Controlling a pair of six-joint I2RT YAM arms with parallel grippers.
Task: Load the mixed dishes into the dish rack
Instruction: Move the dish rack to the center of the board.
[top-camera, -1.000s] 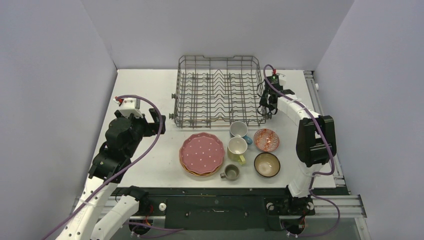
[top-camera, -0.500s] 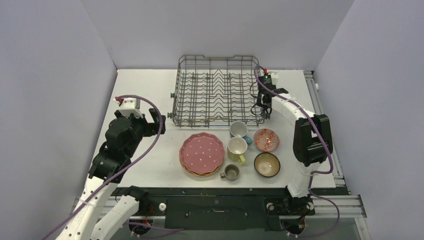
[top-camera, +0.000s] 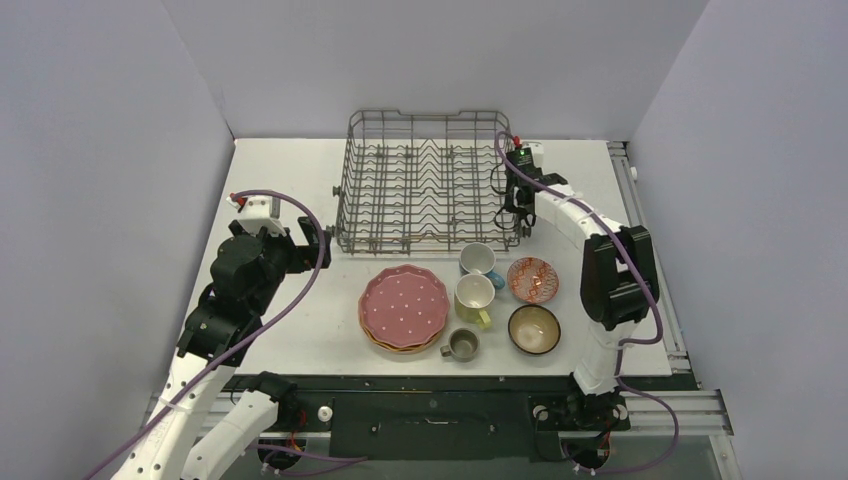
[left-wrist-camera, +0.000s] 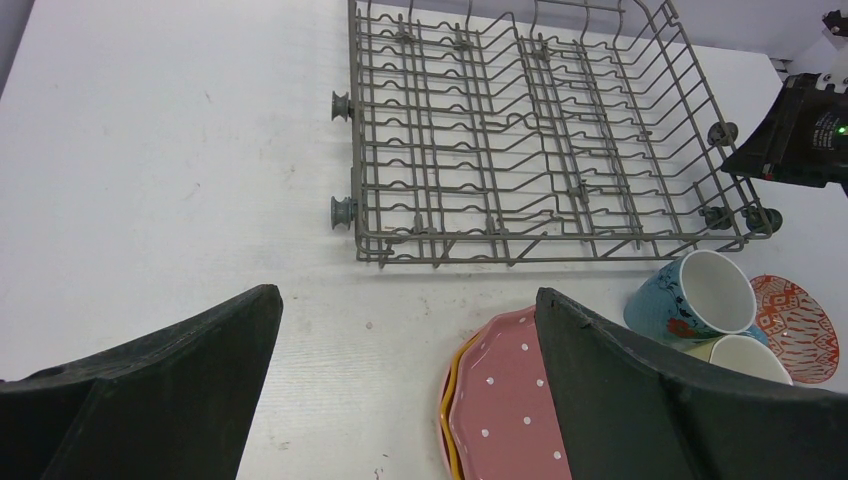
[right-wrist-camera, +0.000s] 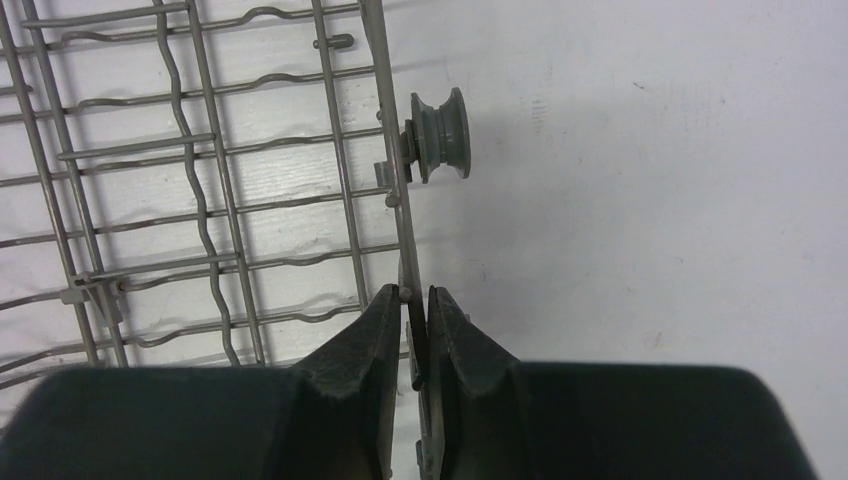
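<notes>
**Right pincer nips the rack's side wire**

Plain pale walls box in a white table. The dish rack stands by its far edge. The right gripper is clamped on the rack's right rim wire, just below a wheel. Toward the left edge, the left gripper gapes wide. Stacked plates, mugs and bowls cluster toward the near edge.

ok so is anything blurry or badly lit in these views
Top external: even, soft light, sharp, no glare on the dish rack. Left wrist: rack crisp, left gripper fingers dark and featureless. Right wrist: wheel sharp, faint wire shadows on the table, right gripper slightly soft.
</notes>
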